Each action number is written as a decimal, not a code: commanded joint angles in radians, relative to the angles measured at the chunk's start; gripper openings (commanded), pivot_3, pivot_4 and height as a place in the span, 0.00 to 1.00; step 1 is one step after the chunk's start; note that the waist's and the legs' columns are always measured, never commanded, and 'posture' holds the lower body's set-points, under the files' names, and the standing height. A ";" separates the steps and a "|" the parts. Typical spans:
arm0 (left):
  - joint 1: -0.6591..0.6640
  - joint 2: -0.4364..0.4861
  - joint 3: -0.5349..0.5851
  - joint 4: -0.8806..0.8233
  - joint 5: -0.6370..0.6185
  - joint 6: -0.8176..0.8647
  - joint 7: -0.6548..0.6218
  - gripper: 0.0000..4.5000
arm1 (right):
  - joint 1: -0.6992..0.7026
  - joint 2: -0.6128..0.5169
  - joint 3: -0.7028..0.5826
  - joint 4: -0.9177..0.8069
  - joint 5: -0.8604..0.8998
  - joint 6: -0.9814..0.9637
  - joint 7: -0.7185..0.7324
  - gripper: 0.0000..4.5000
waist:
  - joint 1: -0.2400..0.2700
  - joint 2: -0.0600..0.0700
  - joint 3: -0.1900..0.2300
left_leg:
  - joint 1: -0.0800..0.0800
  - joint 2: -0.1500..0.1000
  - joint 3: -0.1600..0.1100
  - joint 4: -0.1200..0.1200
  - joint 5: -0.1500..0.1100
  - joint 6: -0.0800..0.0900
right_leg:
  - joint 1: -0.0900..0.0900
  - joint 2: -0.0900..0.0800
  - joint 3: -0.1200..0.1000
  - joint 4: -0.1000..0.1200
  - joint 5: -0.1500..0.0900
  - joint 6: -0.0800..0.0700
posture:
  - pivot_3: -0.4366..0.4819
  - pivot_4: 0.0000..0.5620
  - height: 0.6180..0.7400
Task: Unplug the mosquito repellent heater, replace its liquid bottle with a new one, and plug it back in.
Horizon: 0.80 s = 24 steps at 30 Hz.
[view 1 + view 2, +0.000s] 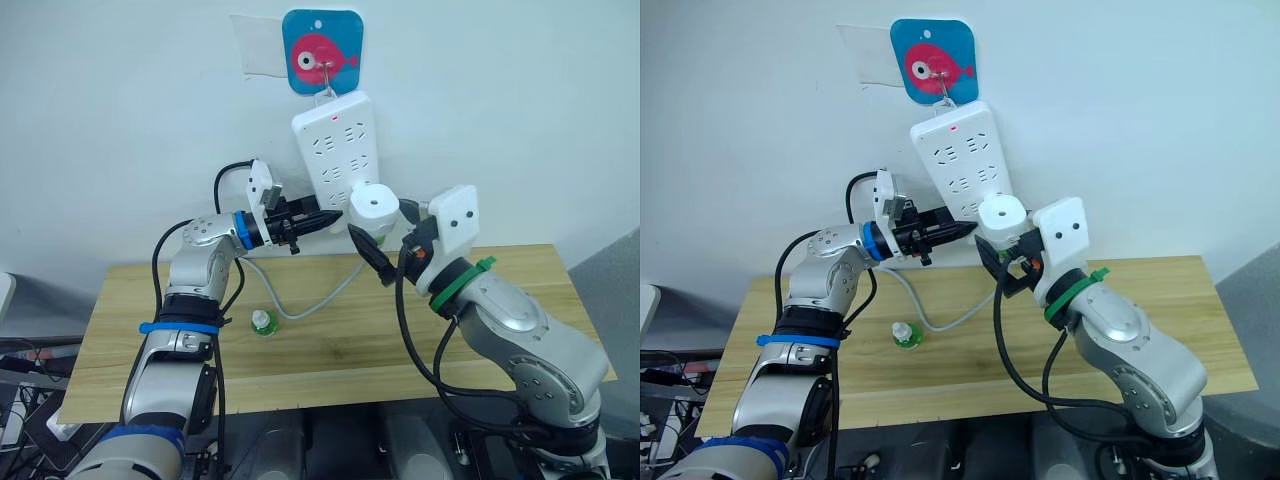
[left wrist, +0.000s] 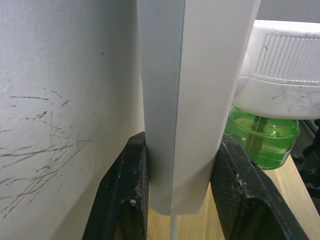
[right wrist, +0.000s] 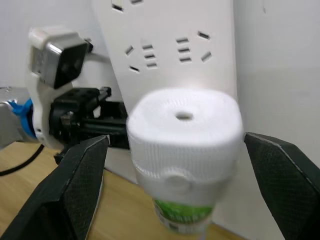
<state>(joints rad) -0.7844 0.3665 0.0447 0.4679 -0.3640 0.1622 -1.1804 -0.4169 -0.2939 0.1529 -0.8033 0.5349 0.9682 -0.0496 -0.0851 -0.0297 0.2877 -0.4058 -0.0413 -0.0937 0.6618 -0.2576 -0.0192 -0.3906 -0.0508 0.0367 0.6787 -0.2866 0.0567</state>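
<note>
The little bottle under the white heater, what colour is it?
Clear green bottle, best seen in the left wrist view.

Heater point(image 3: 183, 131): white plastic, matt; fine ribbing around the sides, scuff marks on the underside.
Bottle under heater point(image 2: 261, 136): clear green plastic, glossy.
Power strip point(image 1: 335, 150): smooth white plastic, slight sheen.
Left gripper fingers point(image 2: 123, 200): black, finely textured pads, scratched and dusty.
Right gripper fingers point(image 3: 82, 182): black, matt.
Table point(image 1: 330, 340): light wood, visible grain, satin finish.
Wall point(image 2: 60, 90): white paint, slightly rough, dark scratch marks.
</note>
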 commanded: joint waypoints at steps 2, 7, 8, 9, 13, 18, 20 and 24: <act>-0.004 -0.001 0.002 -0.041 -0.003 0.000 0.030 0.28 | -0.026 0.025 0.026 0.010 -0.073 -0.030 -0.010 1.00 | 0.000 0.000 0.001 | -0.001 0.000 0.000 0.000 0.000 0.000 | -0.001 0.000 0.000 0.000 0.000 0.000 | 0.30 0.55 1.00; 0.000 -0.002 0.001 -0.051 -0.002 0.001 0.039 0.28 | -0.037 0.061 0.044 0.026 -0.138 -0.038 -0.020 1.00 | 0.000 0.000 0.001 | -0.004 0.000 0.000 0.000 0.000 0.000 | -0.004 0.000 0.000 0.001 0.000 0.000 | 0.30 0.55 1.00; 0.001 -0.002 0.002 -0.053 -0.002 0.001 0.040 0.28 | -0.036 0.066 0.045 0.026 -0.147 -0.039 -0.020 1.00 | 0.000 0.000 0.001 | -0.004 0.000 -0.001 0.000 0.000 0.000 | -0.005 0.000 -0.001 0.001 0.000 0.000 | 0.30 0.55 1.00; 0.003 -0.002 0.003 -0.057 -0.002 0.002 0.041 0.28 | -0.035 0.073 0.047 0.029 -0.158 -0.045 -0.020 1.00 | 0.001 0.000 0.001 | -0.006 0.000 -0.001 0.000 0.000 0.000 | -0.006 0.000 -0.001 0.001 0.000 0.000 | 0.31 0.55 1.00; 0.007 -0.002 0.004 -0.065 0.000 0.001 0.044 0.28 | -0.036 0.097 0.055 0.038 -0.190 -0.060 -0.010 1.00 | 0.001 0.000 0.001 | -0.014 0.000 -0.001 0.001 0.001 -0.002 | -0.015 0.000 -0.001 0.002 0.001 -0.001 | 0.31 0.55 1.00; 0.009 -0.001 0.004 -0.068 0.001 0.000 0.045 0.28 | -0.030 0.114 0.056 0.044 -0.205 -0.066 0.014 0.71 | 0.001 0.000 0.001 | -0.014 0.000 -0.001 0.001 0.001 -0.002 | -0.015 0.000 -0.001 0.002 0.001 -0.001 | 0.32 0.55 1.00; 0.009 0.000 0.004 -0.068 0.002 0.000 0.046 0.28 | -0.029 0.118 0.057 0.044 -0.213 -0.067 0.023 0.66 | 0.001 0.000 0.001 | -0.014 0.000 -0.001 0.001 0.001 -0.002 | -0.015 0.000 -0.001 0.002 0.001 -0.001 | 0.32 0.55 1.00; 0.007 0.000 0.005 -0.062 0.006 -0.004 0.055 0.28 | -0.026 0.125 0.056 0.041 -0.221 -0.066 0.037 0.66 | 0.001 0.000 0.001 | -0.014 0.000 -0.002 0.001 0.002 -0.002 | -0.015 0.000 -0.001 0.002 0.001 -0.001 | 0.32 0.54 1.00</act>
<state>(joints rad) -0.7739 0.3674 0.0460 0.4236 -0.3557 0.1616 -1.1553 -0.4447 -0.1769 0.2096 -0.7367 0.3173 0.9266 -0.0236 -0.0844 -0.0294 0.2883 -0.4194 -0.0418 -0.0953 0.6626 -0.2560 -0.0212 -0.4054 -0.0511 0.0353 0.6809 -0.2859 0.0558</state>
